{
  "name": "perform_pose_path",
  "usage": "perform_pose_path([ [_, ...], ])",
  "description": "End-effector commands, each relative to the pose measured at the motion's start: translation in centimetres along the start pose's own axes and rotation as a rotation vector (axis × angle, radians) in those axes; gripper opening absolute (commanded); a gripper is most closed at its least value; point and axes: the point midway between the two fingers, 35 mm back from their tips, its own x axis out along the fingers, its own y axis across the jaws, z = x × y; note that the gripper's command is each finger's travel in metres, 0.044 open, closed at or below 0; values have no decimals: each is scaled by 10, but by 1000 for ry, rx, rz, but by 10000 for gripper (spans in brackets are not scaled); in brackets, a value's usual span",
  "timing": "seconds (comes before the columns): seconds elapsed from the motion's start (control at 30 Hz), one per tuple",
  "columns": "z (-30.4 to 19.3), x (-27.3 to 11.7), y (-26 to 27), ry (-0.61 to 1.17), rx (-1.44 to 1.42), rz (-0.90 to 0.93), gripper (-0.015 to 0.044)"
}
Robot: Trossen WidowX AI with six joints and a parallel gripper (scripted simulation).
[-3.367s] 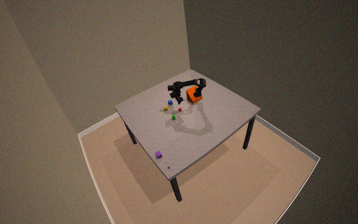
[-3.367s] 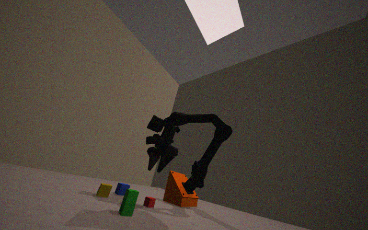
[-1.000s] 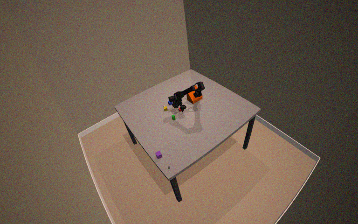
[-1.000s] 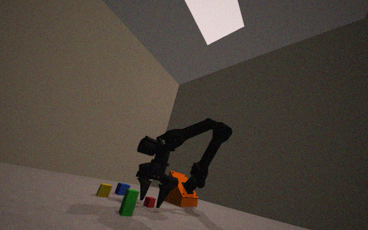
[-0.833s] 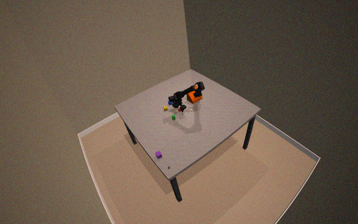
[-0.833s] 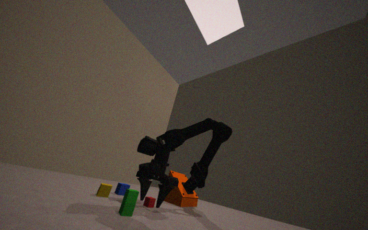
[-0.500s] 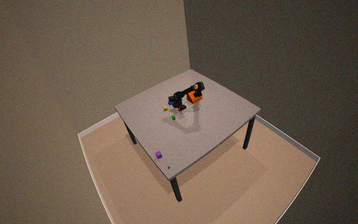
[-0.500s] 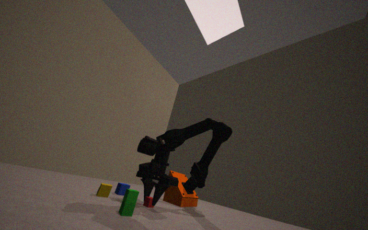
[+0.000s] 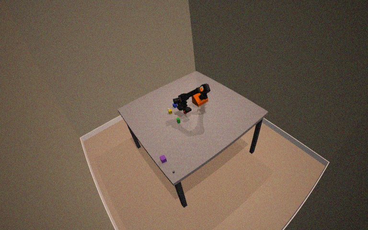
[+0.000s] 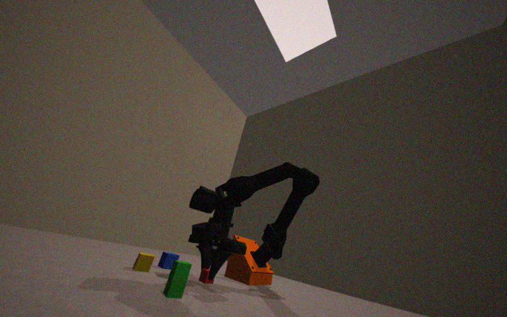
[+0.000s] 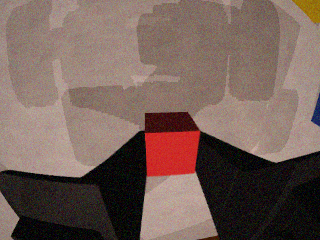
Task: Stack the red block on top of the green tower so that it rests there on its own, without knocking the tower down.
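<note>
The red block (image 11: 172, 152) sits squarely between the two dark fingers of the claw (image 10: 207, 272) — pinched on both sides, its base on the grey surface (image 9: 217, 127). The claw is narrowed onto it, grasping the block, pointing straight down near the surface's middle. The green tower (image 10: 177, 279) stands upright just beside, apart from both; further toward the far corner sits the arm's orange base (image 10: 247, 267).
</note>
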Motion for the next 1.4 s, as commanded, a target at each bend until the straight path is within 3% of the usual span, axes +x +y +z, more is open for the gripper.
perform_pose_path([
  [0.0,2,-15,-1,-7,-4,-3,0],
  [0.67,1,-110,-1,-6,-3,-7,0],
  [1.0,2,-113,-1,-6,-3,-7,0],
  [1.37,43,-117,17,-14,-14,-28,0],
])
